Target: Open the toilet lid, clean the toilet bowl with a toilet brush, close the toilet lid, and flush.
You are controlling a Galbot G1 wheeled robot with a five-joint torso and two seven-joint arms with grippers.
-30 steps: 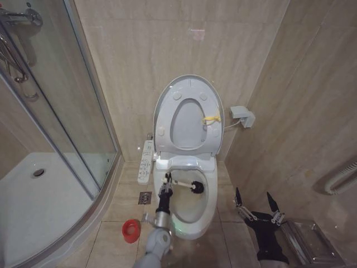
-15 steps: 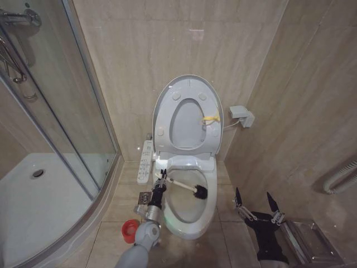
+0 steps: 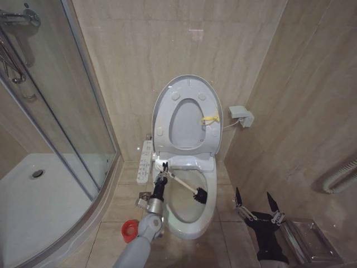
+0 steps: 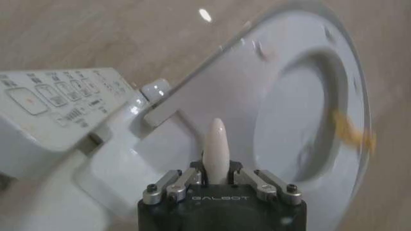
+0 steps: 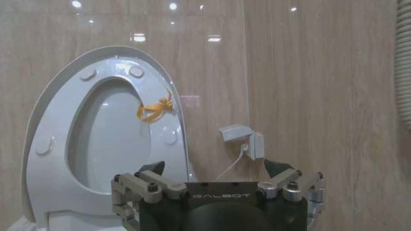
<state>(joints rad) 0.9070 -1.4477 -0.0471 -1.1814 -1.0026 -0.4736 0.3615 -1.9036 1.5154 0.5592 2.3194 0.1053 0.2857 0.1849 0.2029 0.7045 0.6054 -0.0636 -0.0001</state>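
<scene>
The bowl [image 3: 188,206] is seen in the corner between the shower screen [image 3: 56,106] and the tiled wall, its basin open to the head view. Above it the lid [image 3: 187,89] is raised and leant back against the wall, with the seat ring [image 3: 189,146] folded up against it, so that the basin is left free for scrubbing; a yellow ribbon [image 3: 211,119] is tied to the ring's edge, probably as a pull for lifting. A control panel [image 3: 146,162] is mounted along the bowl's left side. The left claw [image 3: 162,173] is held just over the bowl's left rim and is closed on the brush [image 3: 184,183], gripped near the top of its white handle, whose tip is seen sticking out between the fingers in the left wrist view [image 4: 216,144]. The handle is slanted down and across the basin, so that the dark head [image 3: 200,195] is pressed toward the inner right wall, which suggests the cleaning step is in hand. The right claw [image 3: 256,205] is parked low to the bowl's right, well apart from it, with its fingers spread and nothing between them. The red holder [image 3: 130,229] is left on the floor by the bowl's left foot, near enough for the brush's return.
</scene>
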